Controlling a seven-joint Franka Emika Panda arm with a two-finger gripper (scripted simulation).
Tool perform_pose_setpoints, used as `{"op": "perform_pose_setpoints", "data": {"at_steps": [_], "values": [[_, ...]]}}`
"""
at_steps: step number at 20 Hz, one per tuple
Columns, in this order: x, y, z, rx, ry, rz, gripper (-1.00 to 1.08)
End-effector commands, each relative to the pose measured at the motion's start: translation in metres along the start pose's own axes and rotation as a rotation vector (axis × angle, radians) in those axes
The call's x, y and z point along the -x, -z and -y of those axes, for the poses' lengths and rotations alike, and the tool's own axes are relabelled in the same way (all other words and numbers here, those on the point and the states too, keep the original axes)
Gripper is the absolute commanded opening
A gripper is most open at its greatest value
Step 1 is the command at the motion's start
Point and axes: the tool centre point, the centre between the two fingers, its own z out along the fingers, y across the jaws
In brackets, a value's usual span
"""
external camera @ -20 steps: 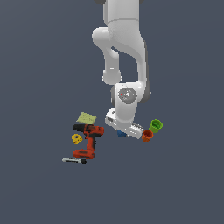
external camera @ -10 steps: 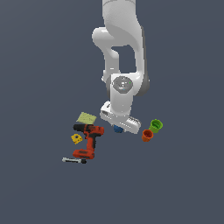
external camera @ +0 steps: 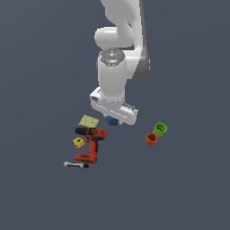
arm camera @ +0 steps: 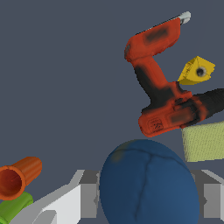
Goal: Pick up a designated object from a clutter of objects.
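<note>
As seen from the exterior view, the gripper (external camera: 114,117) hung low over the clutter, the ball (external camera: 112,121) only peeping out beneath it, just beside the card (external camera: 88,121) and drill (external camera: 91,144); the orange cup (external camera: 151,139) and green cup (external camera: 160,129) stood well apart to that view's right. From the wrist view, the ball (arm camera: 146,183) filled the space between the pale fingers (arm camera: 76,201), which looked spread either side; contact could not be told. Risk judged: a smooth round ball could squirt out if the pads closed off-centre, rolling toward the drill (arm camera: 164,87).

Dark blue ball (arm camera: 146,183), between gripper (arm camera: 146,199) fingers
</note>
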Motion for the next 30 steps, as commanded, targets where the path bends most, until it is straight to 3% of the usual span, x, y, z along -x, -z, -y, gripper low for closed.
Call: {"op": "perform_pose_setpoints", "data": {"at_steps": [1,17,30], "values": [[-0.005,0.028,-0.012,0.0,0.0,0.0,-1.0],[-0.034,0.178,-0.074,0.001,0.0,-0.001,-1.0],[-0.046,0.221,-0.09,0.001,0.001,-0.001,-1.0]]}}
